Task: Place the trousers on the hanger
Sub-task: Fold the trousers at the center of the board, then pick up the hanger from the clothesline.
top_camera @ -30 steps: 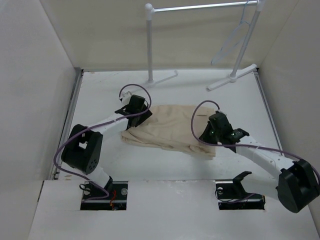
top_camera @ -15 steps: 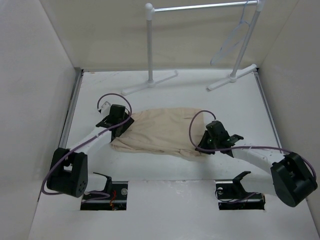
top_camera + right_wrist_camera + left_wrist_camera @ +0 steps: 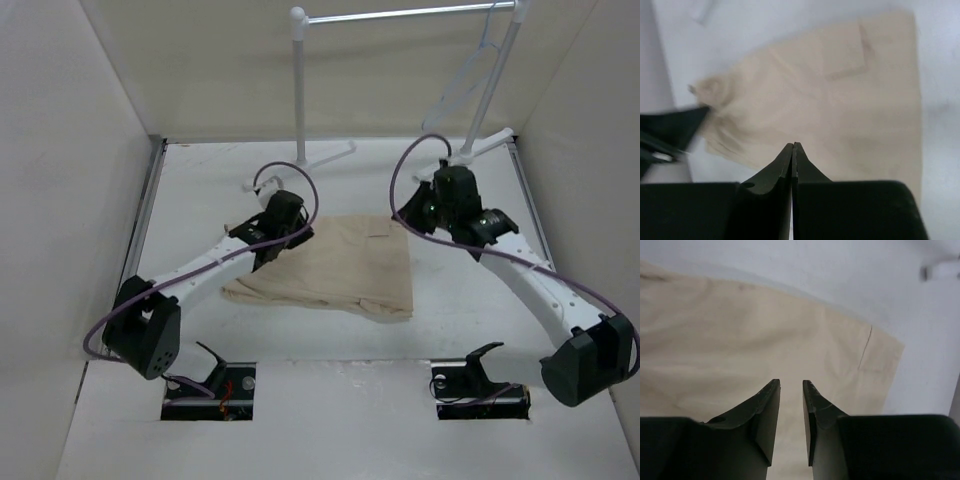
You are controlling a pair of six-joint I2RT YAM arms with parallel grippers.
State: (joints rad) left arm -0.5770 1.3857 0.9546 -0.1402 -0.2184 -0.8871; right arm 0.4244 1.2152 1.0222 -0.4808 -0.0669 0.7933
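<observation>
trousers [image 3: 335, 265]: tan, folded flat | left gripper [image 3: 791, 390]: over them, fingers slightly apart, empty | right gripper [image 3: 792, 147]: trousers ahead, pinched closed, empty | table [image 3: 200, 190]: white, pale walls [image 3: 60, 150]

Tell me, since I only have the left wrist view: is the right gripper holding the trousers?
Observer: No. The right gripper is shut on nothing, clear of the trousers.
Operator: Where is the hanger?
Observer: The hanger hangs on the rack, at its far right end.
Operator: How do the trousers lie overall?
Observer: As a folded bundle, flat on the table between both arms.
</observation>
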